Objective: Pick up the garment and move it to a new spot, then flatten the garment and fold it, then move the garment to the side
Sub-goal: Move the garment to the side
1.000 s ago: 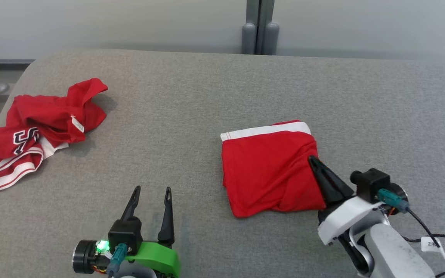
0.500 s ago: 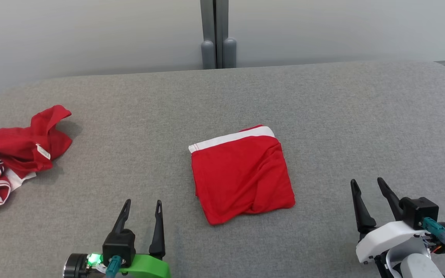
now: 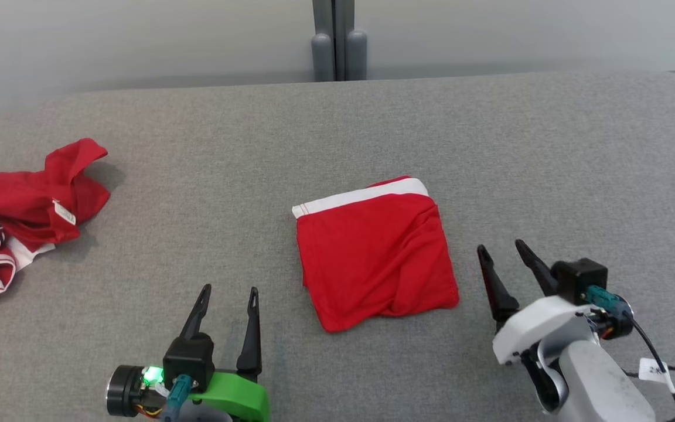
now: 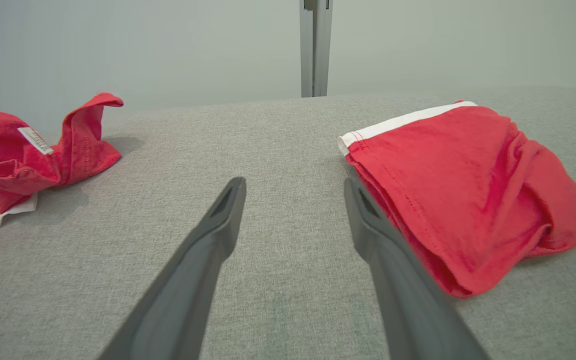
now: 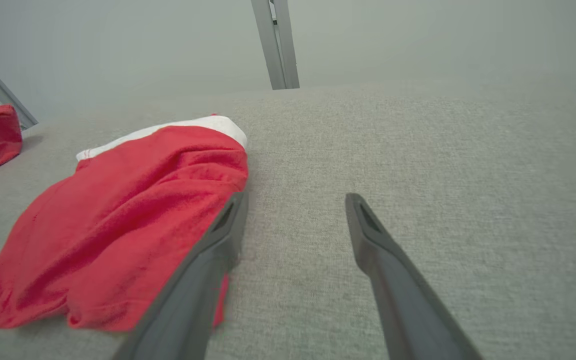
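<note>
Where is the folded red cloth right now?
In the head view, the folded red garment lies near the middle of the grey surface, between the left gripper and the right gripper, nearer the right one.

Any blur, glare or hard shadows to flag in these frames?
Head view: sharp, even light, no glare; crumpled garment throws a soft shadow to its right. Left wrist view: folded garment crisp, stitching readable; table edge bows, wide-angle. Right wrist view: hazier, far table and wall washed out.
</note>
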Motion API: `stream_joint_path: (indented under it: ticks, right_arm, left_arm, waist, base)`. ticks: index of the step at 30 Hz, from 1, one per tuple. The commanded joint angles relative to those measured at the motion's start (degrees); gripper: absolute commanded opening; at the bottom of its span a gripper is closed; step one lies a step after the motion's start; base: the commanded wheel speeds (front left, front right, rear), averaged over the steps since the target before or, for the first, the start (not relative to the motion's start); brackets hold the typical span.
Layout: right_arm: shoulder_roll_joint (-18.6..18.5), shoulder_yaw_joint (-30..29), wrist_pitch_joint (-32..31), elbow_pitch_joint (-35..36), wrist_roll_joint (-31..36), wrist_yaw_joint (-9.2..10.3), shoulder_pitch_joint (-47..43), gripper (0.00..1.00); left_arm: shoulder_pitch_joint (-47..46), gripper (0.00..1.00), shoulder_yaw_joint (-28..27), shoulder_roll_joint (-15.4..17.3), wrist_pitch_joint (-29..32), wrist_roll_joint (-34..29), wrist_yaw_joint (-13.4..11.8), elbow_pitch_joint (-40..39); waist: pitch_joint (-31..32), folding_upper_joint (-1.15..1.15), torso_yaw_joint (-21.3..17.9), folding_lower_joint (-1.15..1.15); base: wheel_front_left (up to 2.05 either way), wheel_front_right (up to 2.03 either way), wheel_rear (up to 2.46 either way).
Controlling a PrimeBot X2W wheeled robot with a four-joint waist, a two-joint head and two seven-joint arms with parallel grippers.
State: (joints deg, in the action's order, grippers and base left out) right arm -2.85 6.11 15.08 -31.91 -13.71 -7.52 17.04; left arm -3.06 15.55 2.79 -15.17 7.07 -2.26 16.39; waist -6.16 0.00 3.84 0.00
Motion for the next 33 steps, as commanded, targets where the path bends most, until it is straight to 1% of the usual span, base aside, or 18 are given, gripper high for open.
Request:
stream_joint_path:
  ticks: [1, 7, 9, 12, 13, 14, 15, 16, 18, 22, 26, 33]
  right_arm:
    - [-0.17, 1.58, 0.11, -1.41, -0.74, 0.07, 2.3, 1.0]
    - [-0.25, 6.2, 0.11, -8.18, -2.57, 0.07, 10.83, 1.0]
    - [-0.26, 6.89, 0.11, -11.51, -2.32, 0.07, 12.94, 1.0]
    - [-0.28, 6.14, 0.1, -17.47, -1.14, 0.07, 14.92, 1.0]
    - [-0.24, 5.62, 0.11, -19.05, -1.3, 0.07, 15.51, 0.85]
    - [-0.23, 5.48, 0.1, -20.28, -1.26, 0.08, 15.79, 0.49]
    - [-0.2, 5.46, 0.02, -21.45, -1.19, 0.08, 15.76, 0.08]
    - [-0.21, 5.49, -0.02, -22.19, -1.43, 0.08, 15.52, 0.0]
    - [-0.2, 5.27, -0.23, -22.53, -1.84, 0.08, 14.99, 0.0]
    - [-0.56, 2.47, -0.13, -19.88, -1.15, 0.15, 13.78, 0.0]
    - [-0.39, 0.67, -0.06, -17.33, -0.34, 0.14, 12.59, 0.0]
    - [-0.23, 1.0, 0.06, -14.05, -1.11, 0.08, 10.94, 0.0]
  left_arm:
    - [-1.1, 1.0, 0.39, 0.22, 0.05, 0.62, 0.05, -0.14]
    - [-2.77, 1.0, 1.68, 0.21, 0.05, 1.21, -0.36, -0.34]
    - [-3.16, 1.0, 2.0, 0.21, 0.05, 1.44, -0.55, -0.37]
    - [-3.74, 1.0, 2.58, 0.21, 0.06, 1.71, -0.76, -0.45]
    - [-3.84, 1.0, 2.75, 0.21, 0.05, 1.69, -0.92, -0.51]
    - [-3.89, 1.0, 2.85, 0.21, 0.05, 1.79, -0.93, -0.55]
    - [-4.04, 1.0, 2.96, 0.21, 0.05, 1.88, -1.01, -0.6]
    - [-4.22, 1.0, 3.01, 0.21, 0.06, 1.92, -1.04, -0.77]
    - [-4.49, 1.0, 3.1, 0.21, 0.05, 1.79, -0.96, -1.08]
    - [-4.9, 1.0, 3.45, 0.21, 0.05, 0.96, -0.14, -1.55]
    - [-5.86, 1.0, 4.62, 0.21, 0.05, 0.66, 0.78, -2.11]
    - [-8.03, 1.0, 7.33, 0.25, 0.05, 0.43, 2.34, -2.03]
  waist:
    - [-2.68, 0.0, 2.63, 0.0]
    - [-5.6, 0.0, 5.81, 0.0]
    - [-6.33, 0.0, 6.64, 0.0]
    - [-6.98, 0.0, 7.58, 0.0]
    - [-7.14, 0.0, 7.8, 0.0]
    - [-7.23, 0.0, 7.89, 0.0]
    - [-7.35, 0.0, 7.9, 0.0]
    - [-7.43, 0.0, 7.79, 0.0]
    - [-7.52, 0.0, 7.06, 0.0]
    - [-7.31, 0.0, 4.12, 0.0]
    - [-7.04, 0.0, -0.4, 0.0]
    - [-6.81, 0.0, -10.79, 0.0]
  base:
    - [0.0, 0.0, 0.0]
    - [0.0, 0.0, 0.0]
    - [0.0, 0.0, 0.0]
    - [0.0, 0.0, 0.0]
    - [0.0, 0.0, 0.0]
    - [0.0, 0.0, 0.0]
    - [0.0, 0.0, 0.0]
    - [0.0, 0.0, 0.0]
    - [0.0, 0.0, 0.0]
    - [0.0, 0.0, 0.0]
    - [0.0, 0.0, 0.0]
    - [0.0, 0.0, 0.0]
